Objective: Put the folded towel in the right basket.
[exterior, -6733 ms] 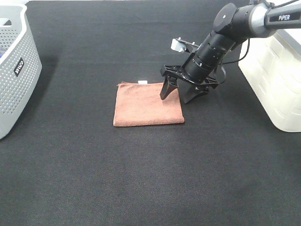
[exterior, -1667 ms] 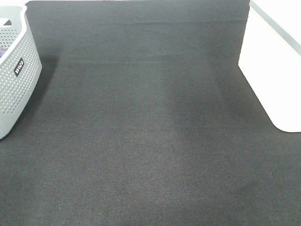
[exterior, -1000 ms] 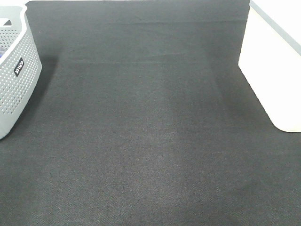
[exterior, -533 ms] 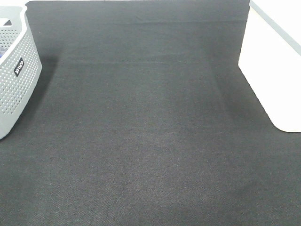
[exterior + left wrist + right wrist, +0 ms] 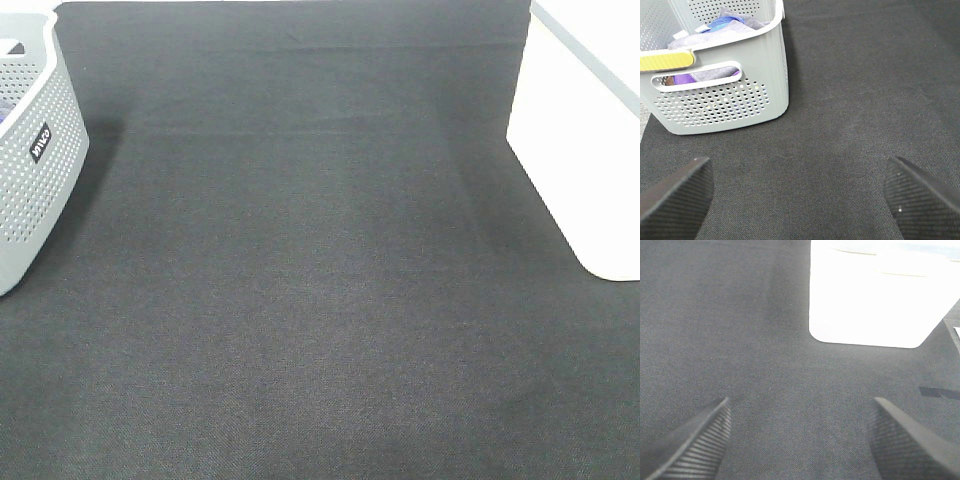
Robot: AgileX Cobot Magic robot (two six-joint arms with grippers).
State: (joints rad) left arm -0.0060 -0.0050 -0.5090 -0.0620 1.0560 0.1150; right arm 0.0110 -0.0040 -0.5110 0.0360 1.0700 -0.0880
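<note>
The folded towel is not in view in any frame. The right basket (image 5: 585, 150) is a white, overexposed block at the right edge of the black mat; it also shows in the right wrist view (image 5: 875, 295), its inside washed out. No arm shows in the exterior high view. My left gripper (image 5: 797, 192) is open and empty above the mat, with only its two fingertips (image 5: 675, 192) showing. My right gripper (image 5: 800, 440) is open and empty, facing the right basket across bare mat.
A grey perforated basket (image 5: 30, 150) stands at the left edge; in the left wrist view (image 5: 725, 95) it holds purple and grey cloths. The black mat (image 5: 320, 280) covers the table between the two baskets.
Well before, the right arm stood over a brown folded towel mid-mat. In the last seconds, towel and arm are gone from the exterior view, the arm having moved up and sideways out of it.
</note>
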